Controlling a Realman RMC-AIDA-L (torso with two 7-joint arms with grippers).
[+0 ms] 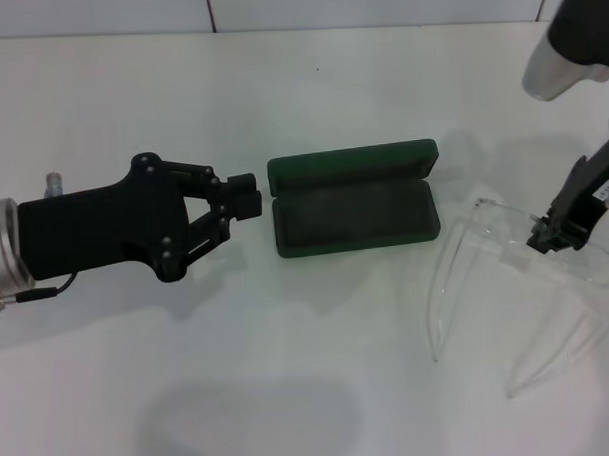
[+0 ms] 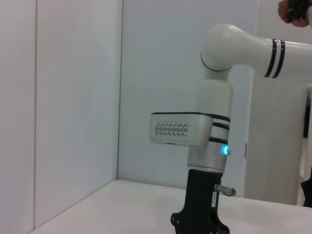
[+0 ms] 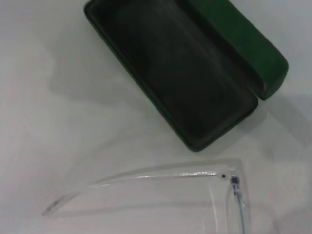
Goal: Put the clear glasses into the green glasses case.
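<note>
The green glasses case [image 1: 352,198] lies open in the middle of the table, lid folded back on the far side and dark lining bare; it also shows in the upper part of the right wrist view [image 3: 175,73]. To its right are the clear glasses [image 1: 499,223], their long arms [image 3: 146,178] pointing toward the near edge. My right gripper [image 1: 551,235] is shut on the front lens from above. I cannot tell whether the glasses rest on the table. My left gripper [image 1: 247,194] hovers shut just left of the case, holding nothing.
The white table [image 1: 280,89] runs back to a pale wall. The right arm's white links [image 1: 568,39] hang over the far right corner, and the left wrist view shows that arm [image 2: 214,122] across the table.
</note>
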